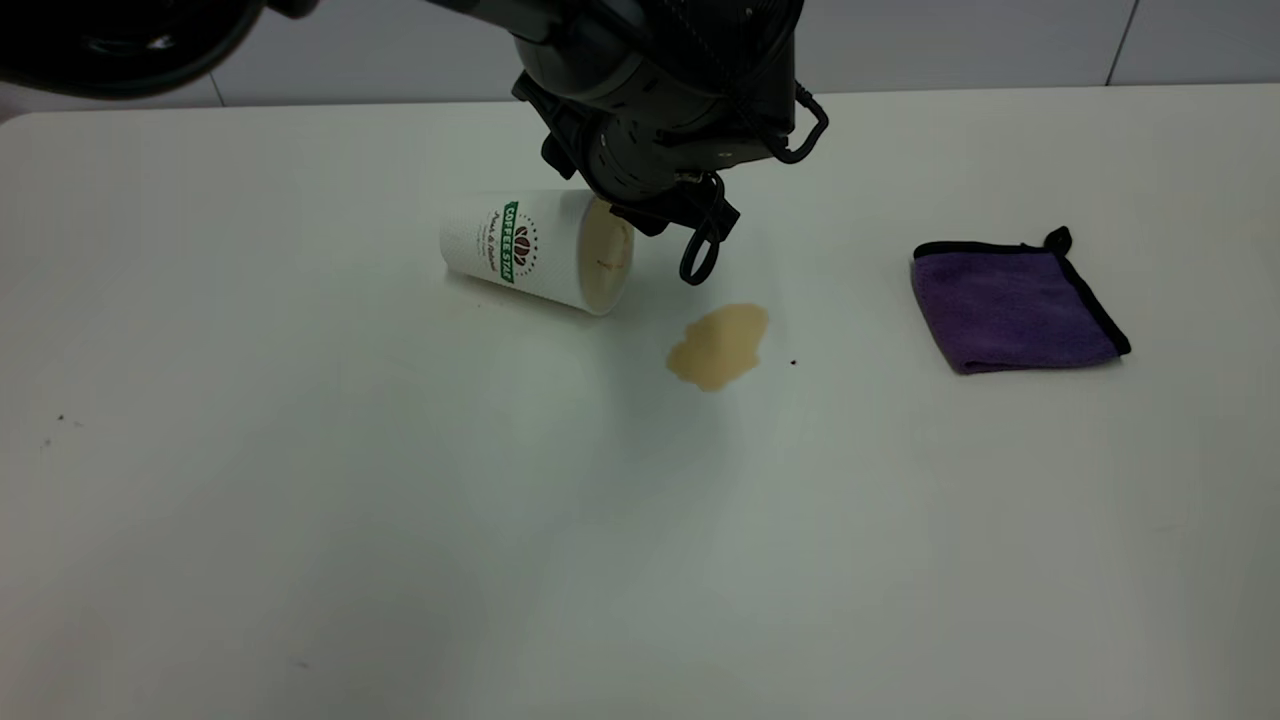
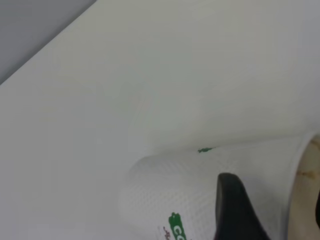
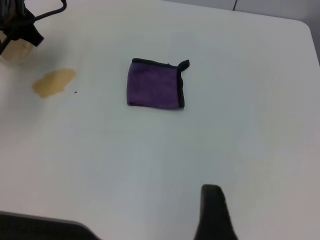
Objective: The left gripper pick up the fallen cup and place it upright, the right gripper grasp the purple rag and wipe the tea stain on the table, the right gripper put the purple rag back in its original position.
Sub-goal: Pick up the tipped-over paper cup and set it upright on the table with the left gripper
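The cup (image 1: 530,250) lies on its side on the table (image 1: 400,550), its tan-stained mouth facing the tea stain (image 1: 720,345). My left gripper (image 1: 640,215) hangs at the cup's mouth end and is open. In the left wrist view the left gripper (image 2: 272,187) straddles the rim of the cup (image 2: 200,190), one finger over the outer wall and the other at the mouth. The purple rag (image 1: 1015,305) lies folded to the right, untouched. The right gripper shows only in its wrist view as one black finger (image 3: 214,212), well short of the rag (image 3: 154,85) and stain (image 3: 54,81).
A tiny black speck (image 1: 794,362) sits just right of the stain. A black cable loop (image 1: 700,250) hangs from the left wrist between cup and stain. The table's far edge meets a grey wall (image 1: 950,40). Bare white tabletop spreads across the front.
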